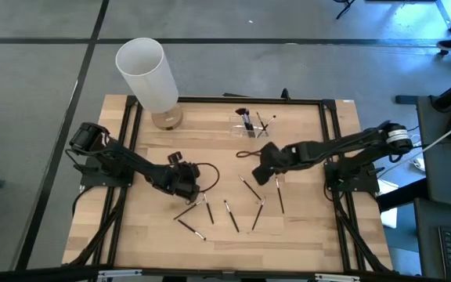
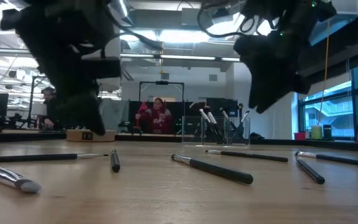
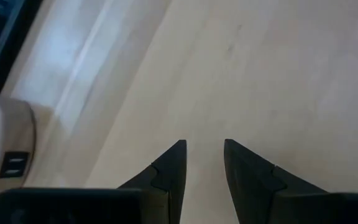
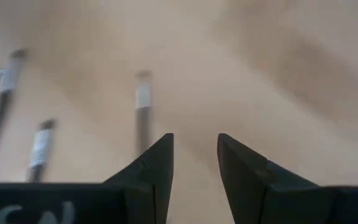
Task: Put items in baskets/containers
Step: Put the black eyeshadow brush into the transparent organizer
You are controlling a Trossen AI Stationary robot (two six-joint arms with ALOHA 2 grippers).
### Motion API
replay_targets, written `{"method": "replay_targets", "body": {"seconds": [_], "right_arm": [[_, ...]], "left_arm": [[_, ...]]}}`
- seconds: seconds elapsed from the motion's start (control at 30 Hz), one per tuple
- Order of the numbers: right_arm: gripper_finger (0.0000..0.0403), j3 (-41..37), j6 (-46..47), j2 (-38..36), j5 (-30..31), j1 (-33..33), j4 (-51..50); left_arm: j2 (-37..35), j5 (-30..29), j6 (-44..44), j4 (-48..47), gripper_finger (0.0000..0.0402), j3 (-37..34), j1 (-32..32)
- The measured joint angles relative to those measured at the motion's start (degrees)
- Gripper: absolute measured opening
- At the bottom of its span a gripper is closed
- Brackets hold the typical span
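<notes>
At the table's [image 1: 304, 227] left, the left pincer [image 1: 188, 182] hangs over bare wood, its fingers [image 3: 169, 171] narrowly parted and holding nothing. Just right of it and nearer the front edge, loose makeup brushes [image 1: 231, 216] lie scattered flat, black handles pointing different ways. Farther back, near the middle of the far edge, the clear organizer [image 1: 250, 125] stands with a few brushes upright inside (their heads lean slightly). Right of centre, the right pincer [image 1: 263, 169] hovers above the brushes, its fingers [image 4: 157, 165] narrowly apart and empty, one brush [image 4: 143, 109] just ahead of the tips.
</notes>
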Motion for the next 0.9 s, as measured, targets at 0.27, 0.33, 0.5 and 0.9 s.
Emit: {"method": "replay_targets", "body": {"seconds": [0.27, 0.33, 0.5, 0.9], "right_arm": [[0.0123, 6.5, -2.6, 12.7, -3.4, 3.6, 20.4], [0.0123, 11.5, -4.4, 17.6, -3.3, 4.2, 20.3], [0.0123, 25.5, -8.0, 28.7, -3.2, 5.6, 18.3], [0.0123, 52.0, -8.0, 50.8, 2.2, 8.5, 1.0]], "left_arm": [[-11.6, -3.6, -0.1, 2.3, 0.0102, -4.2, 1.7], [-14.1, -3.7, -0.1, 5.9, 0.0102, -6.3, 1.4], [-18.0, -3.8, -0.3, 15.1, 0.0102, -12.5, -0.3], [-18.7, -4.3, -1.7, 14.4, 0.0102, -15.3, -0.7]]}}
